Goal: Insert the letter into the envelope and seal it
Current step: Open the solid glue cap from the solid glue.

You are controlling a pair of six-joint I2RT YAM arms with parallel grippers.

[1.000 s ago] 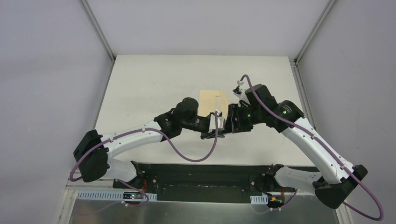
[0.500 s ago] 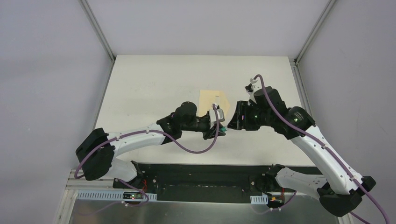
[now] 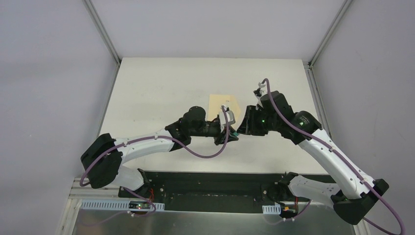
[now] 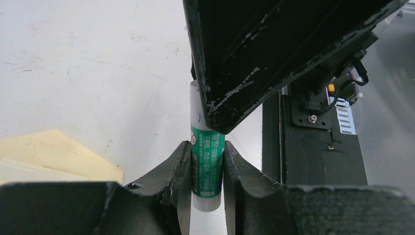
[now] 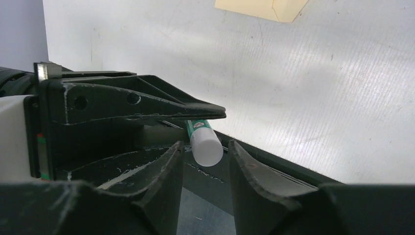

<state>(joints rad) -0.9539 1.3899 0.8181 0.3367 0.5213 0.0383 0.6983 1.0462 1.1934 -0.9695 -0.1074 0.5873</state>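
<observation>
I'm working in what is looking like a robotics lab test cell: a white tabletop is sitting inside plain grey panels framed by aluminium posts, with purple cables and a slotted cable duct running along the near edge.

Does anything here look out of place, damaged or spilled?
Nothing stands out. The envelope lies flat on the table, and the left claw grips a white-green tube, its white end inside the open right claw.
</observation>
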